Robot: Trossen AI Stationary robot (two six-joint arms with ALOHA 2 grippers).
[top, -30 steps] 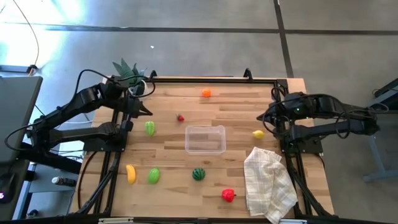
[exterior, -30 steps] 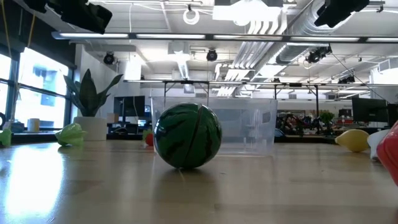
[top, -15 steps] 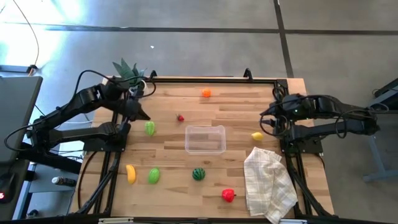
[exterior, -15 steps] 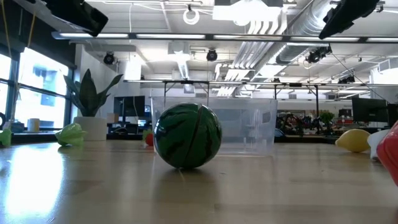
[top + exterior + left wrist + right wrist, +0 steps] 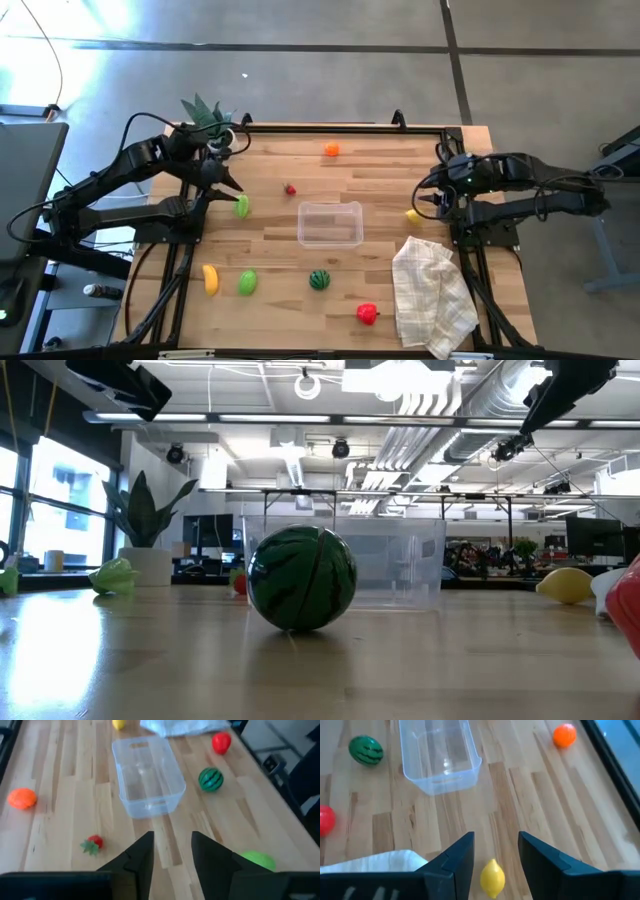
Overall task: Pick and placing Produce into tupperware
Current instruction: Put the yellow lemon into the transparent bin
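Landmark: the clear tupperware [image 5: 330,223], mid-table, nothing inside it yet.

Nearest me: red pepper [image 5: 367,314], watermelon [image 5: 319,280], one green piece [image 5: 247,283] and the banana [image 5: 210,279], all on my side of the tupperware. The checked cloth [image 5: 432,292] lies off its near right corner.

Level with it: the lemon [image 5: 414,215] to the right, with the right gripper [image 5: 437,199] still high above it; a second green piece [image 5: 242,206] to the left, under the left gripper [image 5: 228,184].

Beyond it: the strawberry [image 5: 291,189] close by, the orange [image 5: 331,150] near the far edge, the potted plant [image 5: 205,114] at the far left corner.

Change: a second ago both grippers were pressed together and the right one was higher up; now both sets of fingers stand spread, holding nothing, and the right arm has dipped toward its nearest fruit. I judge two picks are starting, lemon and green piece.

Count: one tupperware, eight produce pieces (two green, one of each other), all still outside.
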